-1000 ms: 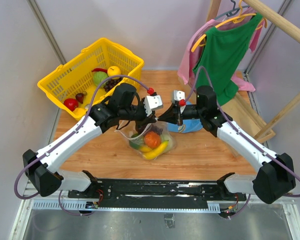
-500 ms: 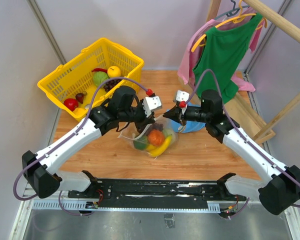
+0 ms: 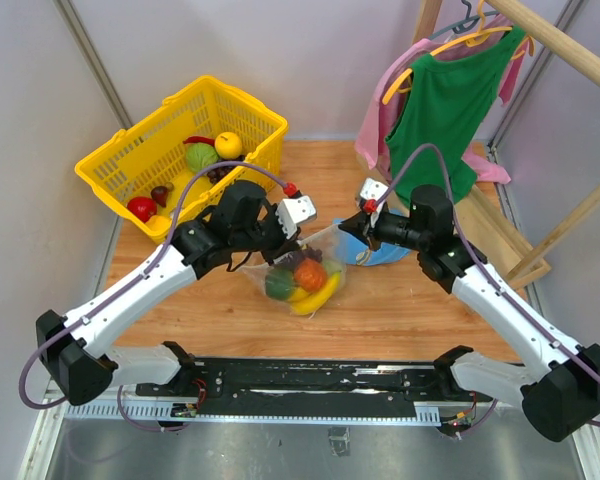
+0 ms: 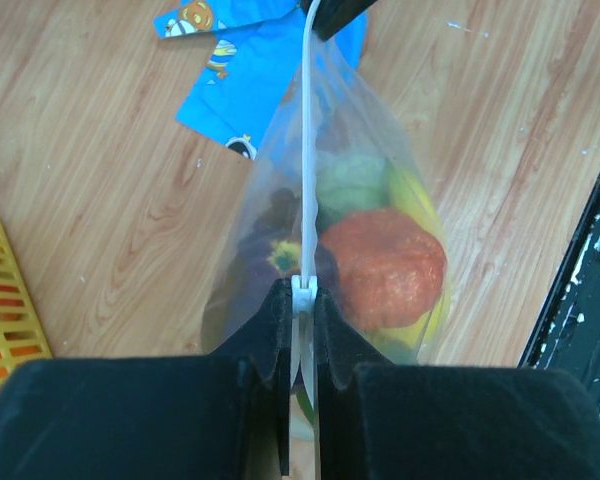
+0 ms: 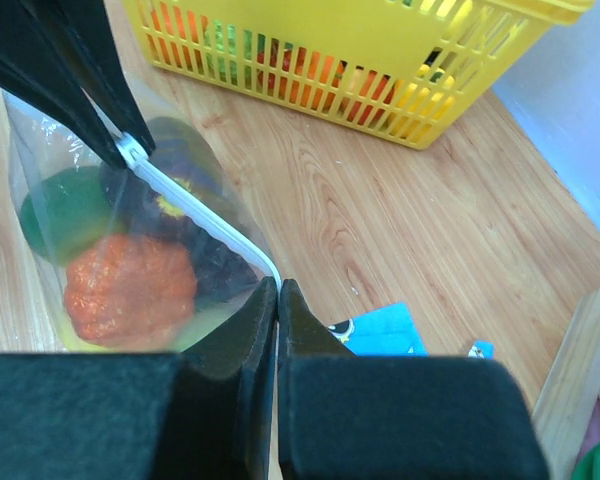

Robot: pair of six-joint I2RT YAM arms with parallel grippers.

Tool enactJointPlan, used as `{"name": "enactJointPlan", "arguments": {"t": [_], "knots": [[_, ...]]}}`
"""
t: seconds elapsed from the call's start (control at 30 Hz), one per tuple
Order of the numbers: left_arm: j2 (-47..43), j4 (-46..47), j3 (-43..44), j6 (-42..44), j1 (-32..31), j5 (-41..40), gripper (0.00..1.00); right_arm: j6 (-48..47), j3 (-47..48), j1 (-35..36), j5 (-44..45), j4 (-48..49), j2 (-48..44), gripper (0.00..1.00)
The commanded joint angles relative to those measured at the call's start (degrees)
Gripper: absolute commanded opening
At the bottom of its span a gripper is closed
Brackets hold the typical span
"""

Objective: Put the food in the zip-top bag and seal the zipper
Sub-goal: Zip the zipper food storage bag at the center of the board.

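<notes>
The zip-top bag (image 3: 302, 275) hangs between my two grippers above the table. Inside it show an orange (image 3: 310, 273), a banana (image 3: 322, 297), a green cabbage (image 3: 278, 284) and a dark purple fruit (image 5: 185, 160). My left gripper (image 4: 302, 292) is shut on the white slider of the zipper (image 4: 308, 150), partway along the bag's top edge. My right gripper (image 5: 278, 287) is shut on the right end of the zipper (image 5: 205, 208). The pale strip runs taut and straight between them. In the top view the left gripper (image 3: 283, 237) and right gripper (image 3: 348, 227) hold the bag's top edge.
A yellow mesh basket (image 3: 130, 150) with more toy fruit stands at the back left. A blue cloth (image 3: 378, 252) lies under the right gripper. Green and pink clothes (image 3: 445, 100) hang on a wooden rack at the back right.
The grippers have moved apart: the left one back to the left, the right one to the right. The bag's top edge is drawn out longer between them.
</notes>
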Motion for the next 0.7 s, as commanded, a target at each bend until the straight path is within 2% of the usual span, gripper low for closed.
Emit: {"name": "enactJointPlan", "arguments": {"t": [0.0,0.27,0.67], "knots": [[-2.8,-4.8,-0.6,-0.5,-0.1,-4.6,0.04,0.6,-0.4,-3.1,8.3,0.7,-2.0,0.0],[-4.2,-5.9,-1.5,-0.3,-0.1,-6.9,0.01,2.2,-0.5,-5.9,13.9,-1.5,-3.3,0.01],[-6.1,-7.8,-3.0,-1.5,-0.1,-9.3,0.0,3.4,0.1,-8.0,20.6,-4.2,-3.7,0.01]]}}
